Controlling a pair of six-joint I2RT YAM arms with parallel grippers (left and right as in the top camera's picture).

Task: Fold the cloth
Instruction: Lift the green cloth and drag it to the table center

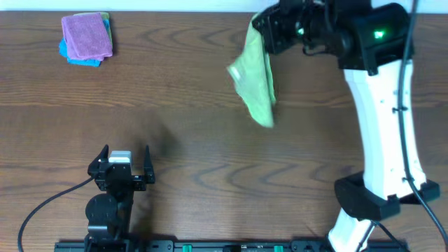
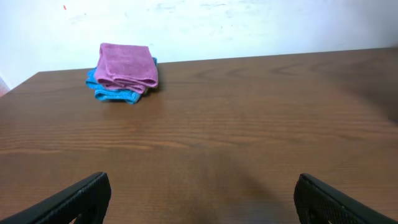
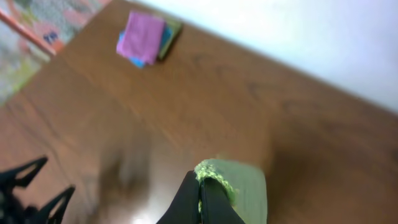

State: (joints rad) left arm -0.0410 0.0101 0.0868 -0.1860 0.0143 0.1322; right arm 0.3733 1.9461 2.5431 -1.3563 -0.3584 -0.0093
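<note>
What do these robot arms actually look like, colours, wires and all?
The right arm has a long white shell with black joints, a small green light near its wrist, and a thin black wire running along it. The left arm is all black, with a silver block on the left gripper and a black cable trailing off its base. The fingers are slim, pointed and black.

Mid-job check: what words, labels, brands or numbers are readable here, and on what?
None readable in any view.
The cloth, clamped in the right gripper: no tag or print shows.
Purple and blue cloths: no label shows.
Patterned floor: too blurred to tell.
</note>
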